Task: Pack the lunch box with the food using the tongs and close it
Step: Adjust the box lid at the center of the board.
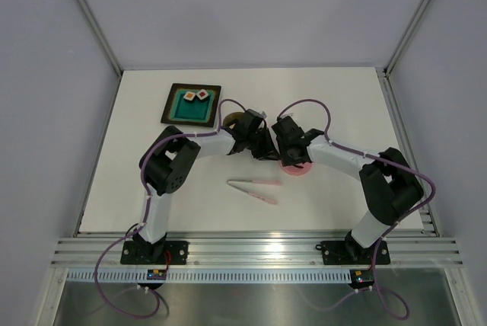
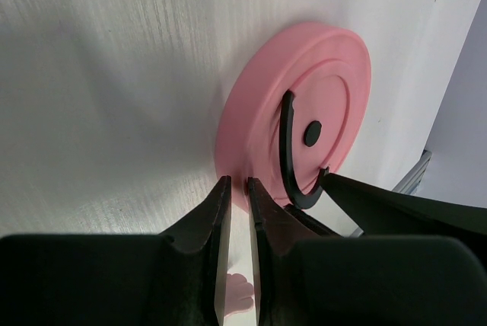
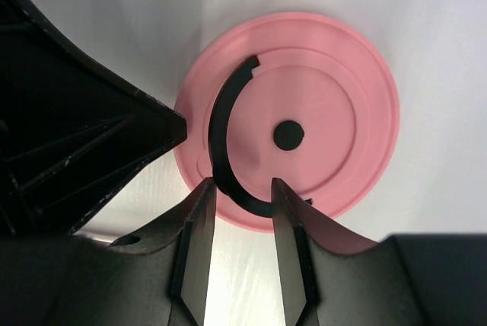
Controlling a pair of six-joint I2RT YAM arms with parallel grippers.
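While pink lid [image 1: 300,172] lies on tabletop [image 1: 342,113], we log | right pincer [image 3: 240,189] open astride handle [image 3: 216,128] | left pincer [image 2: 236,183] near-shut, grip unclear

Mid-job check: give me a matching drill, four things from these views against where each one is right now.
Things:
1. tongs
2. pink lid
3. food pieces
4. right gripper

Places or states:
A. on the teal inside of the black tray
B. fingers apart, one either side of the black handle
C. flat on the table, handle side up
D. lying loose on the table between the two arms, held by nothing

Pairs: 1-D, 2-C, 3-A, 4-B
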